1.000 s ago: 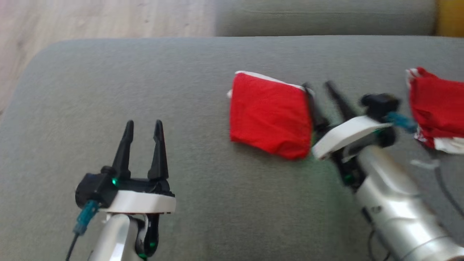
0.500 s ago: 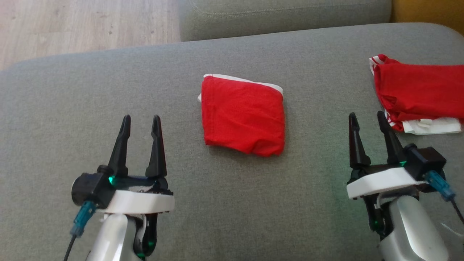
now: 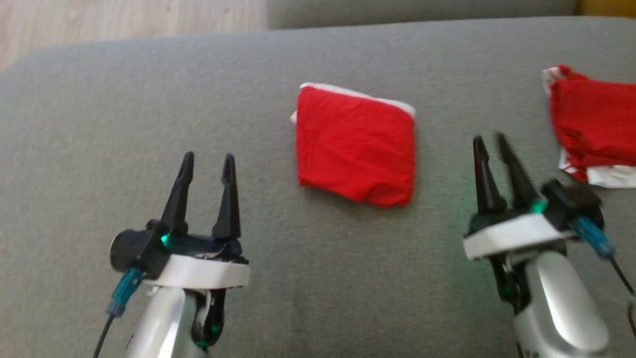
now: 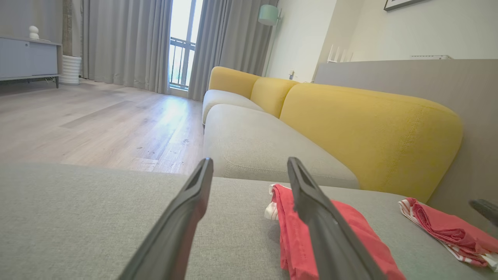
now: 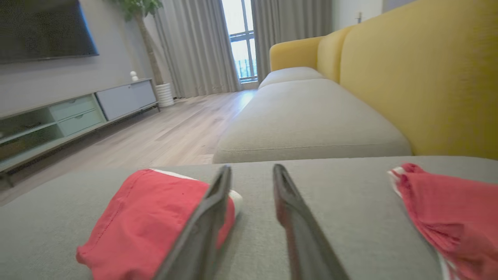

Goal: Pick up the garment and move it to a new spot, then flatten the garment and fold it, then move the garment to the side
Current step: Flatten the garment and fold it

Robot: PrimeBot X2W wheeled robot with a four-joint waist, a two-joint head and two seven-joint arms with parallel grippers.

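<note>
One broad grey sofa cushion (image 3: 99, 124) spans most of the head view, with a second grey cushion (image 3: 397, 6) along the top edge, and three yellow back cushions (image 4: 369, 128) cross the left wrist view. Two red pieces lie on the broad cushion, well apart: a folded garment (image 3: 355, 144) with white trim at centre and a crumpled red garment (image 3: 594, 129) at the right edge. Both grippers are empty: the left gripper (image 3: 207, 159) at lower left has its fingers moderately parted, the right gripper (image 3: 489, 139) at lower right only narrowly
</note>
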